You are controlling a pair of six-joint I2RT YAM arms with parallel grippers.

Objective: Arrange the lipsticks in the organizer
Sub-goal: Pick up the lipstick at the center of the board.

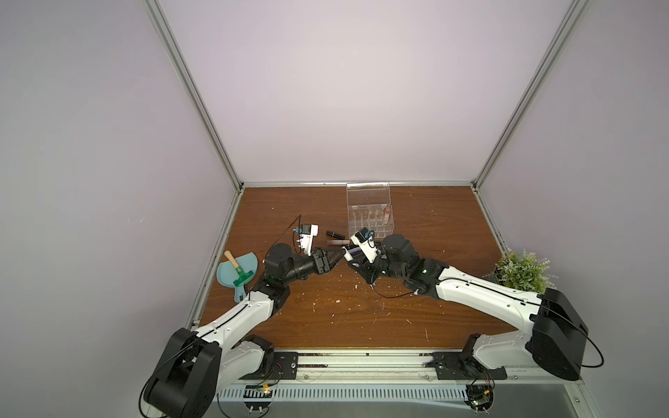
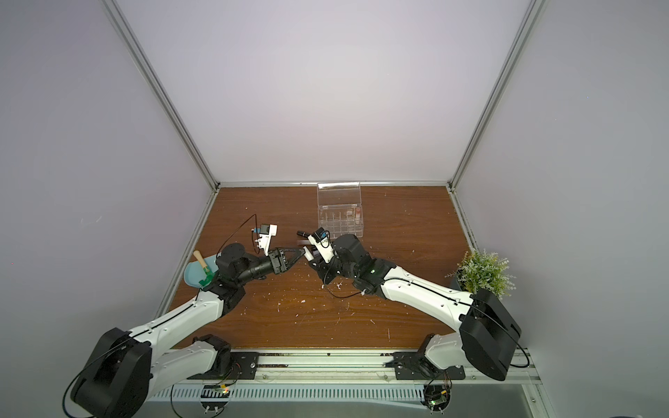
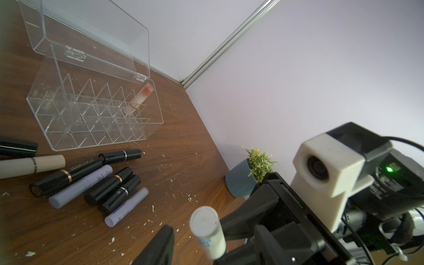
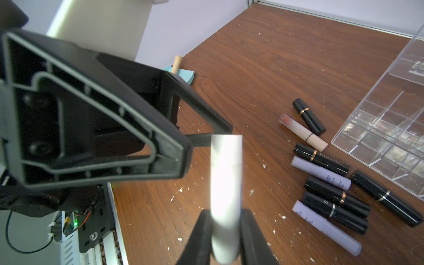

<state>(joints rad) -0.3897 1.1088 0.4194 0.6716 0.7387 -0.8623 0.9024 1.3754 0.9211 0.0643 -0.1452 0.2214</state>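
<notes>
Right wrist view: right gripper [image 4: 224,214] clamps a white tube [image 4: 226,174] above mid-table. Left gripper [image 4: 205,146] jaws stand apart at its free end. Eight lipsticks [image 4: 321,159] lie beside the organizer [image 4: 378,128] near the far edge, with bare table [image 1: 362,318] nearward.

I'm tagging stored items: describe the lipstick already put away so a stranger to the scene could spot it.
On the wooden table, find the clear organizer with its lid raised. In its rear corner toward the potted plant stands a peach-pink lipstick. It is the only tube inside; a similar peach-pink tube lies outside on the table.
</notes>
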